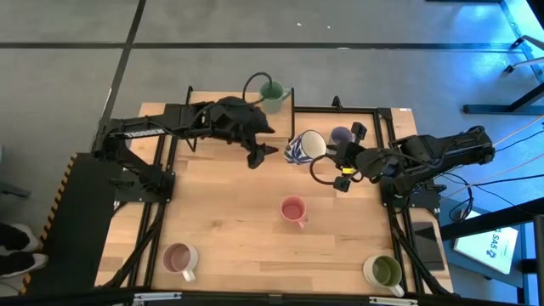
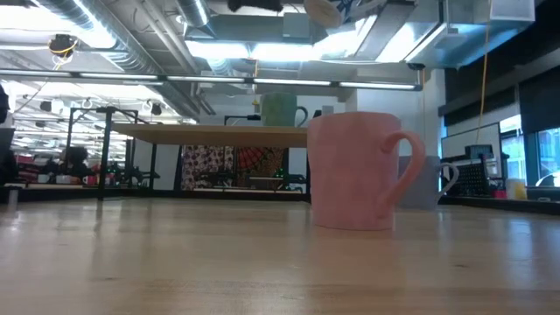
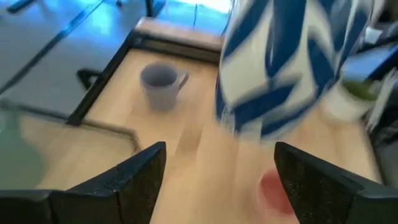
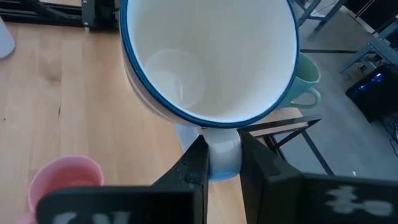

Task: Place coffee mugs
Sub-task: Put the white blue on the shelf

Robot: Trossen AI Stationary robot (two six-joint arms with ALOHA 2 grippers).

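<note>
The white mug with blue pattern [image 1: 303, 149] hangs in the air over the table's far middle, tipped on its side, in my right gripper [image 4: 221, 149], which is shut on it. My left gripper [image 1: 263, 154] is open just left of that mug. In the left wrist view the mug [image 3: 283, 62] is ahead of the spread fingers [image 3: 134, 171], apart from them. The lavender mug [image 1: 342, 135], green mug [image 1: 272, 93], pink mug [image 1: 293, 210], beige-pink mug [image 1: 179, 257] and cream mug with olive inside [image 1: 384, 272] stand upright on their bases. My right gripper pinches the white mug's handle [image 4: 224, 155] between its two fingers, coming about level from the table's right side. The mug is lifted clear of the table and lies tilted, its open mouth [image 4: 208, 56] turned toward my wrist.
The pink mug [image 2: 354, 171] stands near the table's middle, below the raised mug. A dark metal frame [image 1: 293, 109] borders the wooden table [image 1: 229, 221]. The green mug stands on the raised wooden shelf. A phone-like slab [image 1: 427, 242] lies by the right arm's base.
</note>
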